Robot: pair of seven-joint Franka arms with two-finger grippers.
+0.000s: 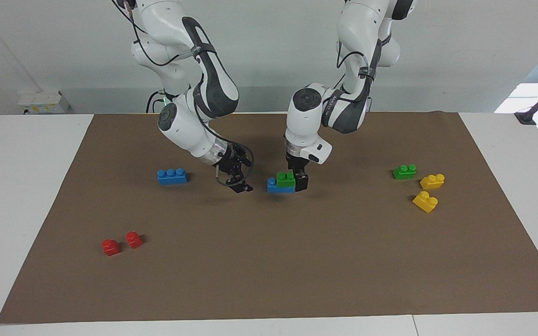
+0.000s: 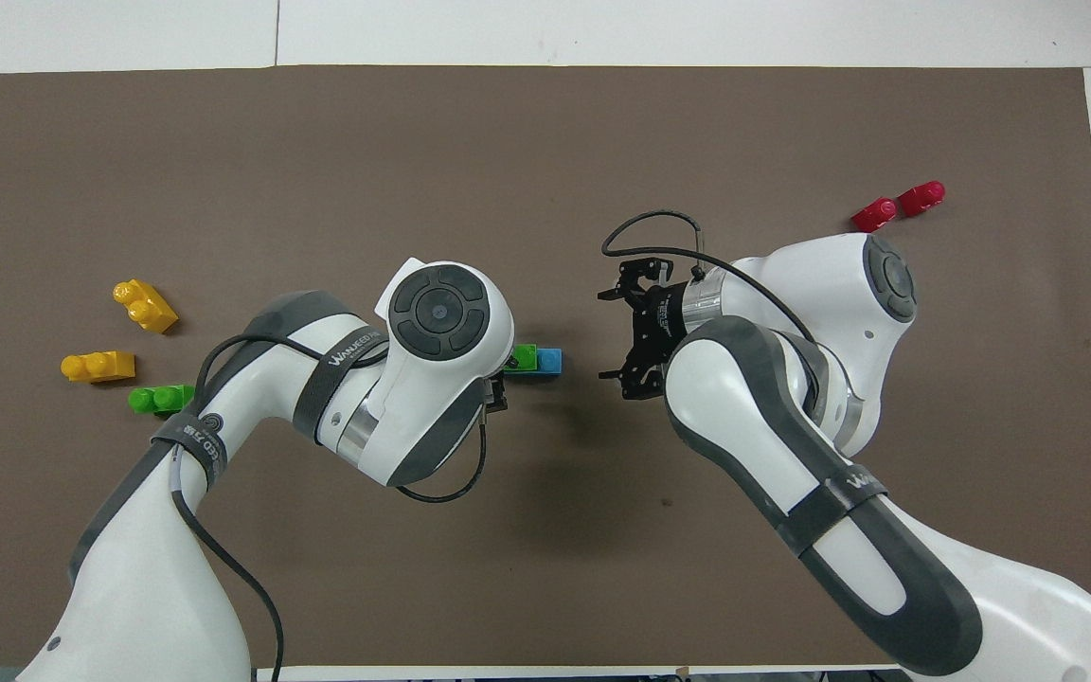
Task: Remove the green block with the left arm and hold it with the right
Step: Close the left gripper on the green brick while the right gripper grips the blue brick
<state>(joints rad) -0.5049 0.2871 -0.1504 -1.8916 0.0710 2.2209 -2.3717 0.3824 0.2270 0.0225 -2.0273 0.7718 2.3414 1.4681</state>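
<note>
Green block (image 1: pixel 286 178) on blue brick (image 1: pixel 279 186) | left gripper (image 1: pixel 298 179) at it, fingers spread, grip unclear | right gripper (image 1: pixel 240 179) beside stack, fingers open, empty

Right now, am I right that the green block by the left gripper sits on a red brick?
Not quite: the green block by the left gripper sits on a blue brick, not a red one. The facing view shows it.
</note>
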